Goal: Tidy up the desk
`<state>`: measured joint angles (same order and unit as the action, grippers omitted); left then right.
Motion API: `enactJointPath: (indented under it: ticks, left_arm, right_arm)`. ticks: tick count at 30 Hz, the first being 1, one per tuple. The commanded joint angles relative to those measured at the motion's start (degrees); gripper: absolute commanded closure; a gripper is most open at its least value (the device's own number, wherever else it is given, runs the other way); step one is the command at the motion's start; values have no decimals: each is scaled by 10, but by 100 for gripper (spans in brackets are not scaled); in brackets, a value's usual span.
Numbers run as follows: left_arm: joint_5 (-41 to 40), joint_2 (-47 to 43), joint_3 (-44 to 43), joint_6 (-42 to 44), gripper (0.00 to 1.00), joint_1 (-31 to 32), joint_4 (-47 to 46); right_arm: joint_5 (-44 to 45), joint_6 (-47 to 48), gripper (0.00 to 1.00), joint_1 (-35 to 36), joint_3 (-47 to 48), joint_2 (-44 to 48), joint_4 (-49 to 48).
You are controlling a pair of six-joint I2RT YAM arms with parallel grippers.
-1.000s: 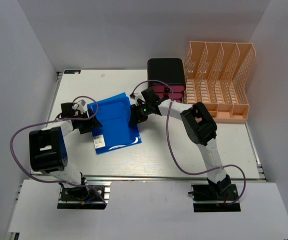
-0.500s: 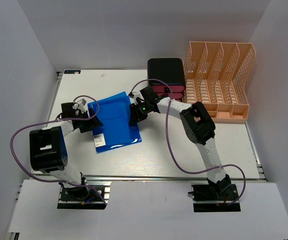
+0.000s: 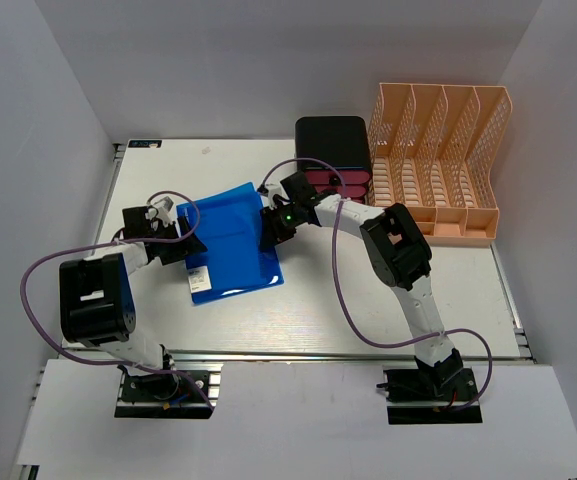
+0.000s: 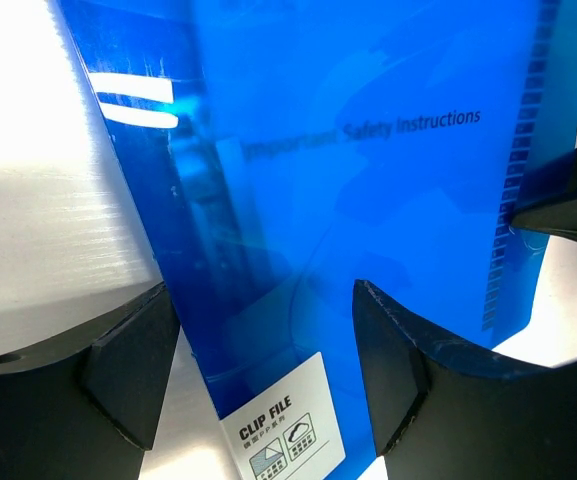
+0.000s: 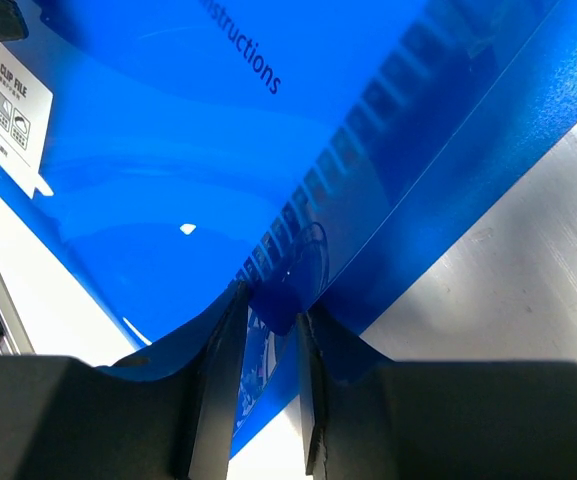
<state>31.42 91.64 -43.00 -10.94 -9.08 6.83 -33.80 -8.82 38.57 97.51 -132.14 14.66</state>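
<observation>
A blue clip-file folder (image 3: 230,245) lies slightly buckled on the white desk (image 3: 368,300), left of centre, its white label (image 3: 199,283) at the near-left corner. My left gripper (image 3: 190,245) sits at the folder's left edge. In the left wrist view it (image 4: 260,290) stands open, its fingers straddling the folder (image 4: 368,150) near the label (image 4: 283,430). My right gripper (image 3: 268,232) is at the folder's right edge. In the right wrist view its jaws (image 5: 271,300) are narrow, with the edge of the folder (image 5: 218,150) between them.
A peach lattice file rack (image 3: 438,165) stands at the back right. A black box (image 3: 333,145) with dark red items (image 3: 333,183) in front of it sits just left of the rack. A metal rail (image 3: 348,353) runs along the near edge.
My right gripper has shifted slightly left and narrowed on the folder's right edge, which has bowed a little. The left gripper has barely moved.
</observation>
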Motion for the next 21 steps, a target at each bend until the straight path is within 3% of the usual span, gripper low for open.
enactJointPath:
  ticks: [1,21]
  left_arm:
    - [199,23,33,-28,23,69,34]
    - [178,33,34,-31,23,85,20]
  right_arm:
    - [-24,6,70,62,3,-45,-3]
    - [-17,27,73,70,-6,-44,13]
